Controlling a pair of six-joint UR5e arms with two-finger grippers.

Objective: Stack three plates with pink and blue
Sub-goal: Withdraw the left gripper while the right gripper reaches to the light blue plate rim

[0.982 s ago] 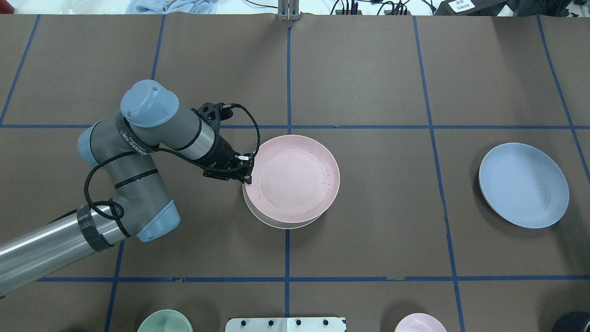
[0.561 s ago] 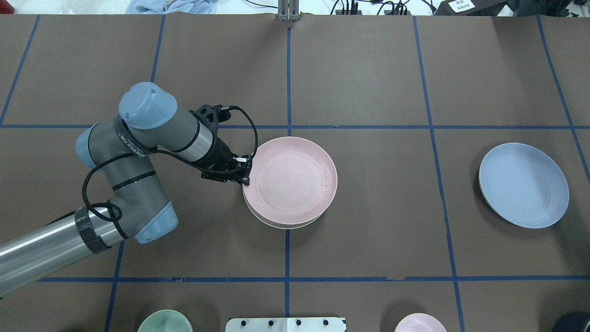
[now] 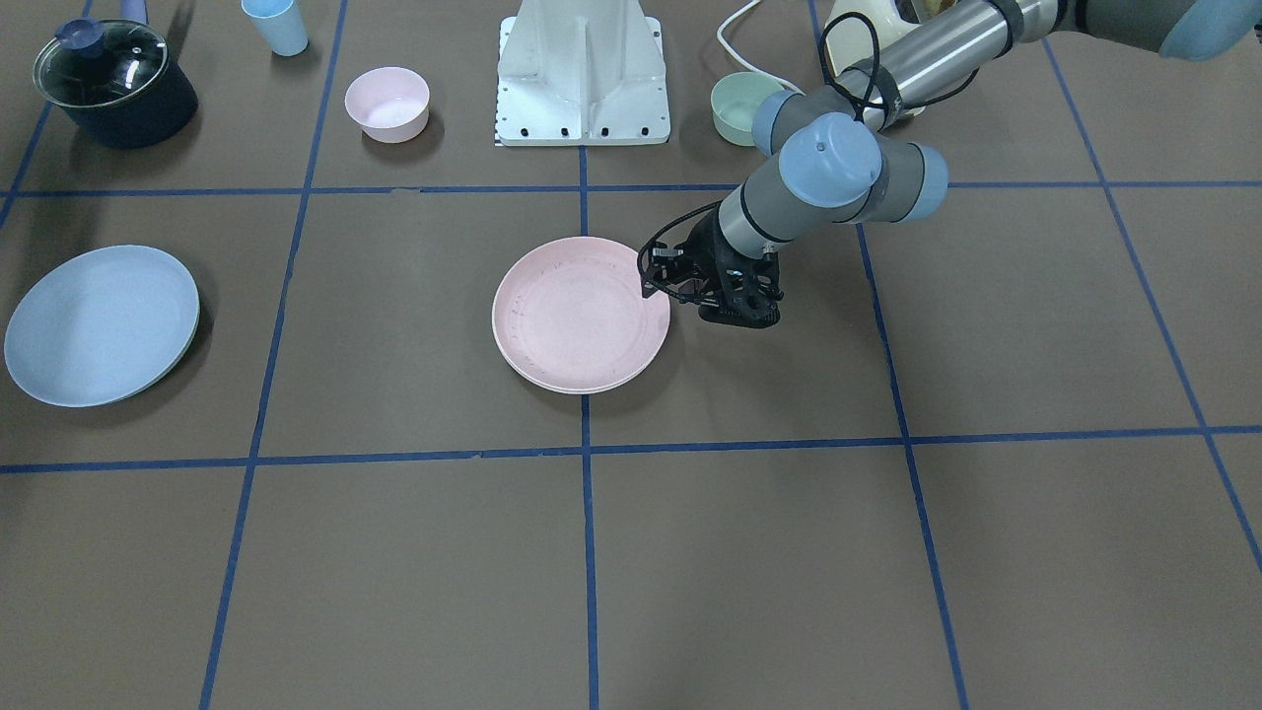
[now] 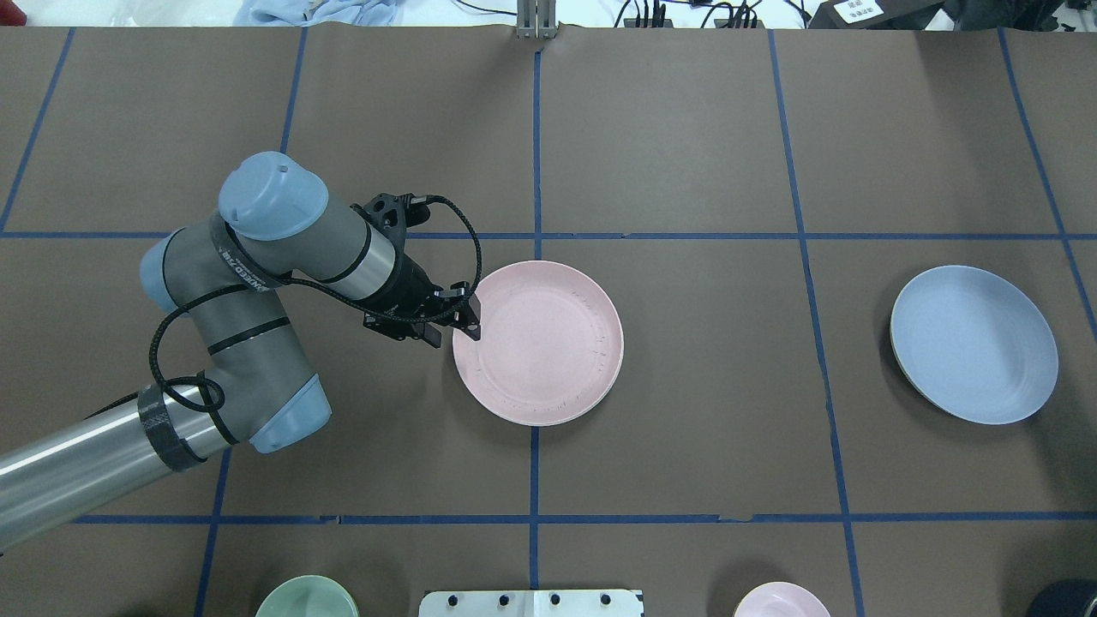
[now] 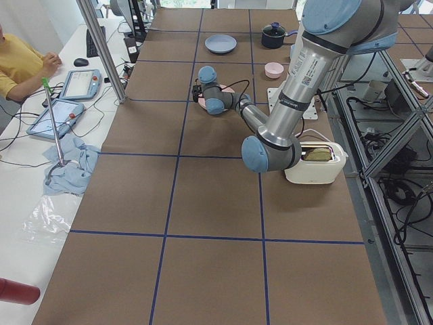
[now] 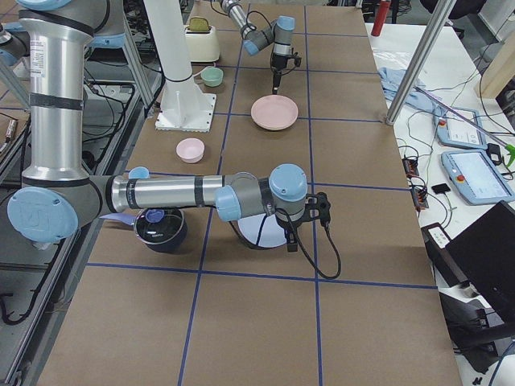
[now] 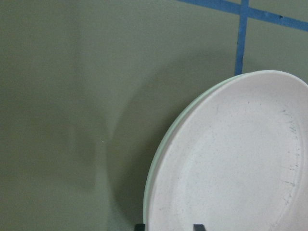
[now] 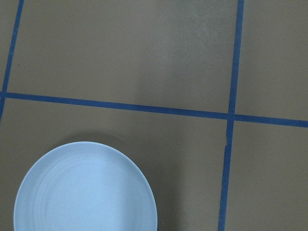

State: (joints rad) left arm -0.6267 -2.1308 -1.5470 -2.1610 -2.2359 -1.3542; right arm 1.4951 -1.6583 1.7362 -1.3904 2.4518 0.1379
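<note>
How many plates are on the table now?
3. The pink plate lies at the centre, on a cream plate of which only the rim shows; the blue plate lies alone toward the robot's right.

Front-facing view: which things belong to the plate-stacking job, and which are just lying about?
Job: pink plate, cream plate under it, blue plate.
Lying about: pink bowl, green bowl, lidded pot, blue cup.

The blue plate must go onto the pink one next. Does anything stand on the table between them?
Nothing visible does. Between the blue plate and the pink plate lies only bare table. The left gripper is at the pink plate's opposite edge, outside that path.
</note>
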